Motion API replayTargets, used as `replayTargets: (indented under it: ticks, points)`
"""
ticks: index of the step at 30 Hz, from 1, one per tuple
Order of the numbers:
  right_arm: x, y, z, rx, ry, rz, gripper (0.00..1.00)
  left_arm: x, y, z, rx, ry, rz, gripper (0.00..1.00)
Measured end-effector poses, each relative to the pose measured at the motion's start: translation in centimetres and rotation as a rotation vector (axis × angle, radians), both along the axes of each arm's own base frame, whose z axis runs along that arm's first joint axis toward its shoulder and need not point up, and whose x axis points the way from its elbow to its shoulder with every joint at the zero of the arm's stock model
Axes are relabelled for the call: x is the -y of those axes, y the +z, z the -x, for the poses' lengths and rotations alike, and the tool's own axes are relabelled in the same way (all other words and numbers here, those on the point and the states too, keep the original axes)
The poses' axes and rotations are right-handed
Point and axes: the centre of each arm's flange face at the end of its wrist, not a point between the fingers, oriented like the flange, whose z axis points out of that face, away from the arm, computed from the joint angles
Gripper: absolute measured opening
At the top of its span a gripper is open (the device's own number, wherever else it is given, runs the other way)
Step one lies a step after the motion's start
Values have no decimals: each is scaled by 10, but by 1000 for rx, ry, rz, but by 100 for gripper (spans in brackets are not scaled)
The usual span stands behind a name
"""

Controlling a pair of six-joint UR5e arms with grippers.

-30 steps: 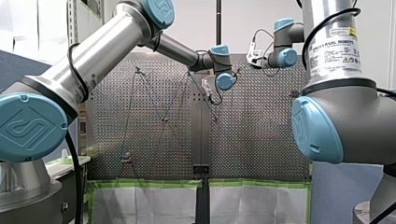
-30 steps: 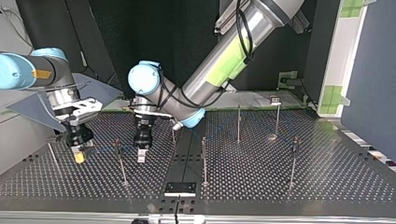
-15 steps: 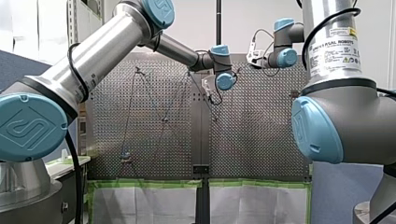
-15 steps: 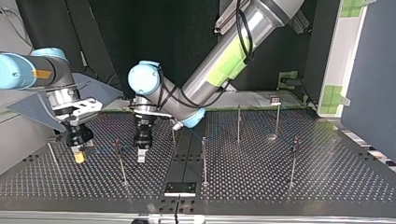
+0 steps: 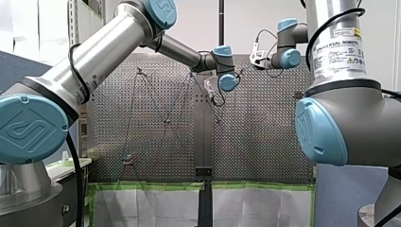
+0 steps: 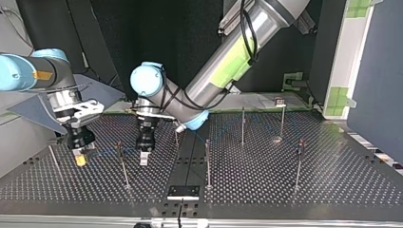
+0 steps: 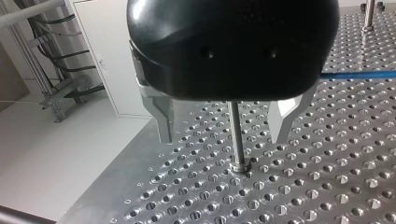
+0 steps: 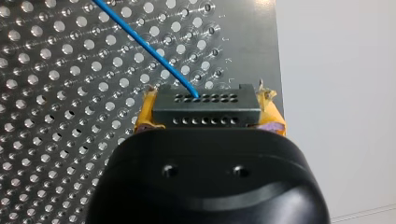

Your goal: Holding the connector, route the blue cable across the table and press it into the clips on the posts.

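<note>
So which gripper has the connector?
The right gripper: its yellow pads clamp the connector, cable running out of it. The left gripper is open and empty.

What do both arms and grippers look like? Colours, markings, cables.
Silver tubes, light-blue joint caps, black cables on my left arm and my right arm. The right bears a Universal Robots label, the left a green strip. Black rounded housing on my left gripper, metal fingers; black housing on my right gripper, yellow pads.
</note>
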Motion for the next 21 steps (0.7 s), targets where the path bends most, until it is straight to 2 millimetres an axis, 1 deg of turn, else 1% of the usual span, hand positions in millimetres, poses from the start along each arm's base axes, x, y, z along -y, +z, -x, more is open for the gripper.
replayTargets:
  ticks: [16, 17, 21]
  points:
    - [0, 0, 0, -1, 1, -1, 0, -1, 1, 0, -2, 3, 0, 99]
    - [1, -1, 0, -2, 1, -4, 0, -1, 0, -1, -6, 5, -3, 99]
    - [6, -13, 1, -10, 3, -29, 0, 0, -22, -3, -48, 10, -37, 99]
